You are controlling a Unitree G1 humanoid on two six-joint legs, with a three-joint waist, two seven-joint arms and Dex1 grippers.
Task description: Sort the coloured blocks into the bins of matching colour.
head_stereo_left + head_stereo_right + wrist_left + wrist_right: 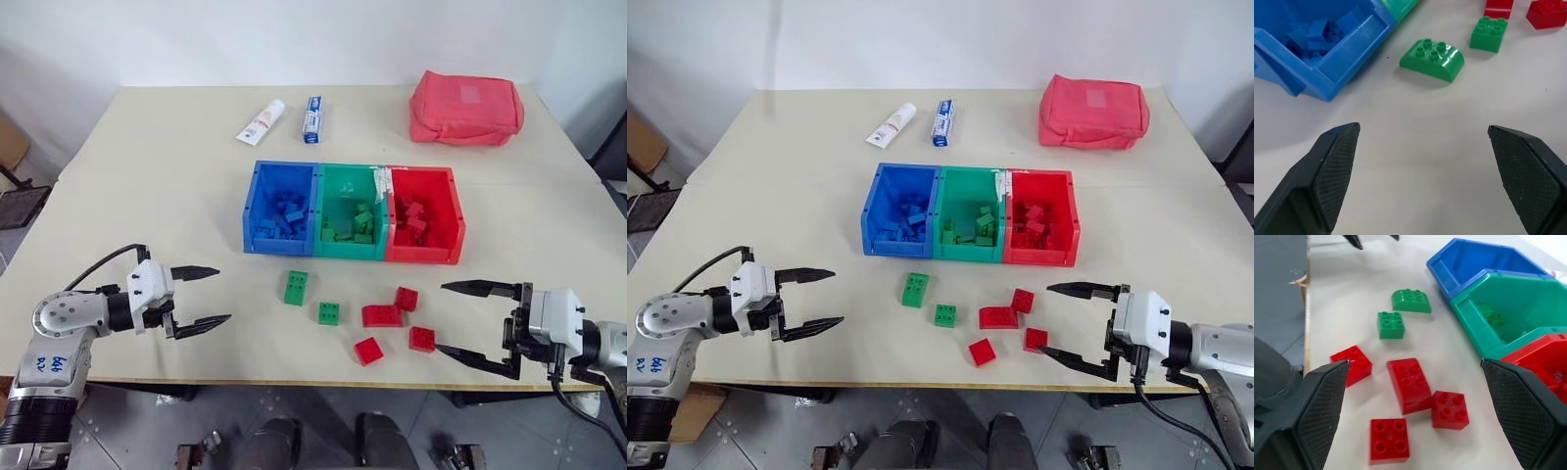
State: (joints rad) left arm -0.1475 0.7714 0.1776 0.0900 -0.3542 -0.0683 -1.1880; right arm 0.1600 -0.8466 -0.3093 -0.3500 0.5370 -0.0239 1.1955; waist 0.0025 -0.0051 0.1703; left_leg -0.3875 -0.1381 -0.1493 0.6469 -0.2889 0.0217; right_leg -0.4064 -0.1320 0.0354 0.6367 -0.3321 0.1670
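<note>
Six glossy studded plastic bricks lie loose on the matte cream bench (147,176): an oblong green brick (296,287) with a rounded edge, a square green brick (329,313), an oblong red brick (381,315) and three square red bricks (368,350). They sit between the left tool (200,298) and the right tool (472,319), both released and empty. Beyond them stand the joined blue bin (281,168), green bin (347,171) and red bin (423,174), each holding matching bricks.
</note>
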